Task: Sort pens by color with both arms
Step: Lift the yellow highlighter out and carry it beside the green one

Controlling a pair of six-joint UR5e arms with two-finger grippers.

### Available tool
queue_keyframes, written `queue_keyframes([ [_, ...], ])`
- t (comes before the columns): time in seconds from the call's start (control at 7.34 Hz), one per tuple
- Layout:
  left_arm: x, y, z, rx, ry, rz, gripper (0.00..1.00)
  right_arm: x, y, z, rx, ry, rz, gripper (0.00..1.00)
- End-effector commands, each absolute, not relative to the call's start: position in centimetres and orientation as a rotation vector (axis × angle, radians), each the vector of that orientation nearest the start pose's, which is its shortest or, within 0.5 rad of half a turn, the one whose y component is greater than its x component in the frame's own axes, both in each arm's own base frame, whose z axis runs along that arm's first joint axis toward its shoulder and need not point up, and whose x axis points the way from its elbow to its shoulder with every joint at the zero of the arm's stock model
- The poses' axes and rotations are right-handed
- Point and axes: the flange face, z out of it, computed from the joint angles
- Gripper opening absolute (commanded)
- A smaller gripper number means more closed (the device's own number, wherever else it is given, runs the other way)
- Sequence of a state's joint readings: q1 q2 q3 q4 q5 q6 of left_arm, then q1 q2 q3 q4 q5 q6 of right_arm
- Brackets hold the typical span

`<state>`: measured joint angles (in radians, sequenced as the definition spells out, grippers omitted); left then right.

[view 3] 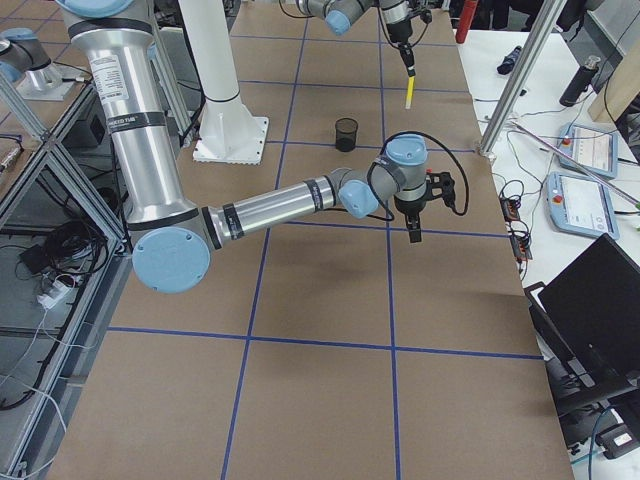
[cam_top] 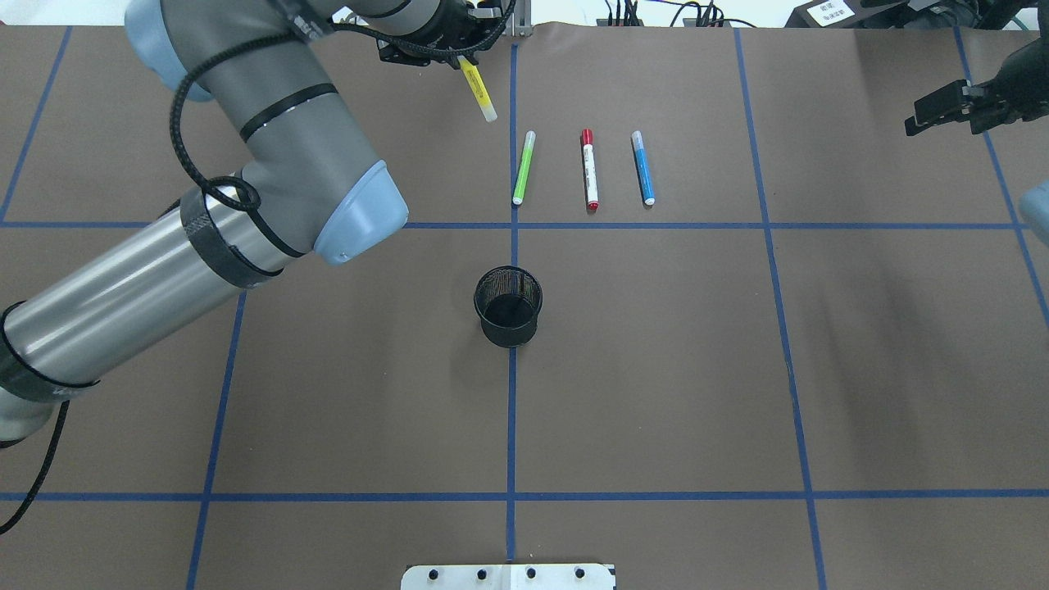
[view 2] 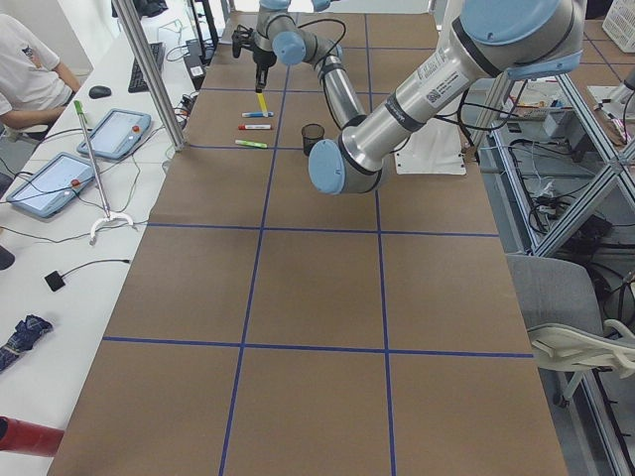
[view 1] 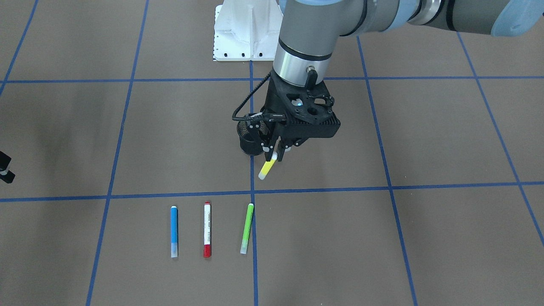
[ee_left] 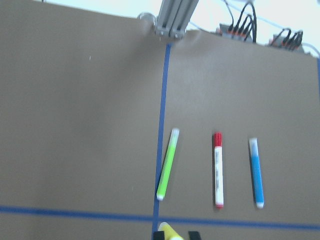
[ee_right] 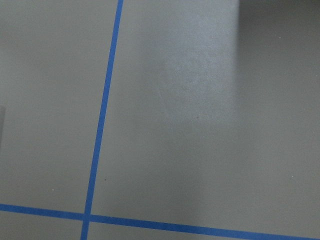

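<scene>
Pens number four: the yellow pen [view 1: 267,168] hangs tilted above the brown table [cam_top: 656,369], its upper end clamped between the fingers of the left gripper [view 1: 276,155], on the side of the black mesh cup [cam_top: 510,332] away from the robot. The light green pen [view 1: 247,228], red-ended white pen [view 1: 207,229] and blue pen [view 1: 174,231] lie flat in a row, apart, farther out. The right gripper [cam_top: 918,115] hangs well off to the right; its fingers are wide open.

Front-facing view: the black mesh cup [view 1: 246,144] is partly hidden behind the left gripper [view 1: 274,155]. The upper end of the yellow pen [view 1: 267,169] is covered by the fingers [view 1: 281,149]. The right gripper [view 1: 5,168] is cut off by the edge, its fingers wide open.
</scene>
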<state>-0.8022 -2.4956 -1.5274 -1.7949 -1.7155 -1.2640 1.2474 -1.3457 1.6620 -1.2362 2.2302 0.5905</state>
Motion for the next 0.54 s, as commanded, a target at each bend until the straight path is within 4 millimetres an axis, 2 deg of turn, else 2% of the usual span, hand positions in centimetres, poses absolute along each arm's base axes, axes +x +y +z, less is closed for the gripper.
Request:
queue_keyframes([
  [0.0,44.7,-61.9,11.0,0.721,0.852,-0.523,0.00,-12.1,-59.2,44.9,0.304,-0.837,0.035,0.99],
  [0.14,47.6,-60.7,12.7,0.824,0.758,-0.552,0.00,-12.2,-59.3,44.7,0.306,-0.838,0.034,0.99],
  [0.27,51.1,-58.9,18.4,0.879,0.779,-0.558,0.00,-12.4,-59.3,44.8,0.304,-0.838,0.033,0.99],
  [0.41,54.0,-59.1,21.0,0.952,0.864,-0.590,0.00,-12.5,-59.4,44.8,0.302,-0.838,0.032,0.99],
])
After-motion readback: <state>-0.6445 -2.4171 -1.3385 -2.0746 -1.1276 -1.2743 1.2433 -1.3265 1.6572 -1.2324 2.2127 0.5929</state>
